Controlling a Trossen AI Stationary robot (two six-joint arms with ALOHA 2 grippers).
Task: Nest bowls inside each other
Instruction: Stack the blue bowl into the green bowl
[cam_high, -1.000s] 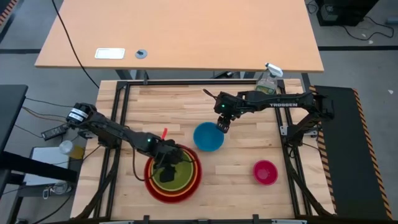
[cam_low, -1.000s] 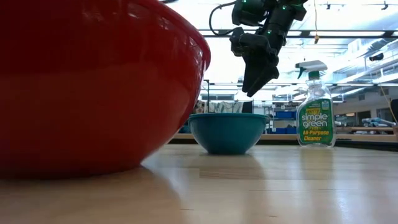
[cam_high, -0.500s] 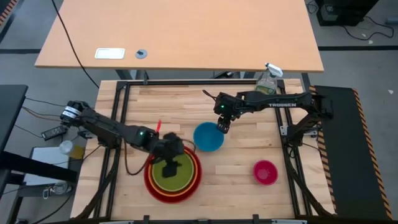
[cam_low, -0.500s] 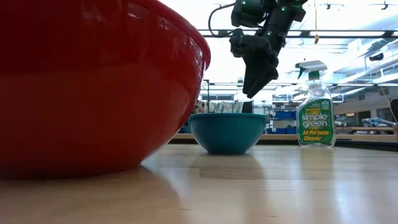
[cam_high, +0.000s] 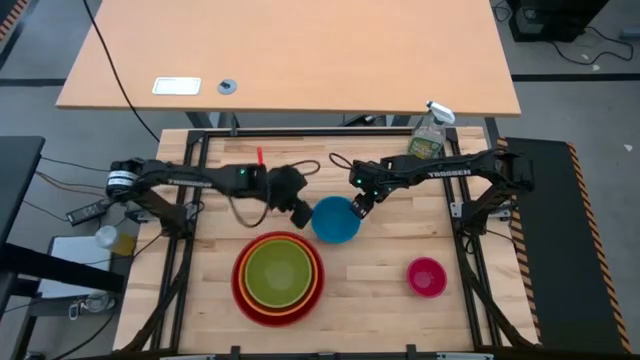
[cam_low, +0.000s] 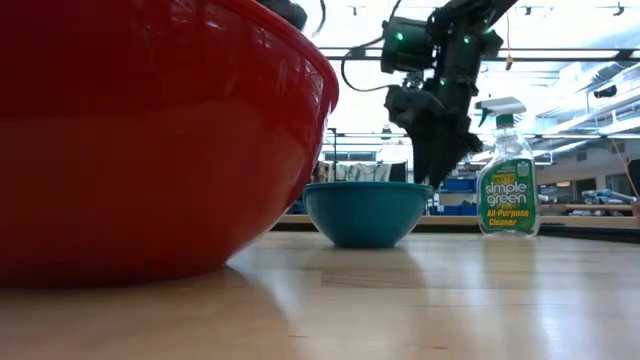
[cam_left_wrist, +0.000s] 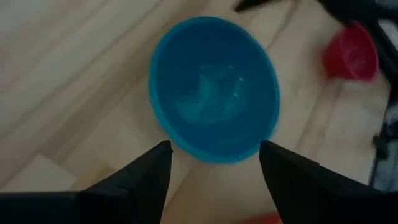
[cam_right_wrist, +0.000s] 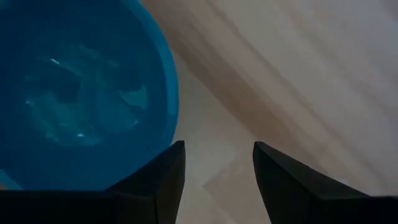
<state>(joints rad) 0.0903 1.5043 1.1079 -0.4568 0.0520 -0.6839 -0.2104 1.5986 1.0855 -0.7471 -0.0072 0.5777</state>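
Observation:
The blue bowl (cam_high: 335, 220) stands upright on the wooden table, also seen in the low view (cam_low: 365, 212). My left gripper (cam_high: 298, 213) hovers open just left of it, and the left wrist view looks down at the blue bowl (cam_left_wrist: 211, 96) past its spread fingers (cam_left_wrist: 214, 155). My right gripper (cam_high: 360, 205) is open and points steeply down at the bowl's right rim (cam_right_wrist: 168, 93), close above it in the low view (cam_low: 440, 172). The green bowl (cam_high: 276, 273) sits inside the orange bowl, which sits inside the red bowl (cam_high: 240, 290). The pink bowl (cam_high: 427, 277) stands alone at the near right.
A clear spray bottle with a green label (cam_high: 428, 135) stands at the table's far right edge, also in the low view (cam_low: 507, 185). The red bowl (cam_low: 150, 130) fills the low view's left. Bare wood lies between the stack and the pink bowl.
My left gripper has left the nested stack, rising and swinging toward the far edge and right, up to the blue bowl's left side, rolling as it went. My right gripper has sunk toward the blue bowl's right rim and rolled. No bowl has moved.

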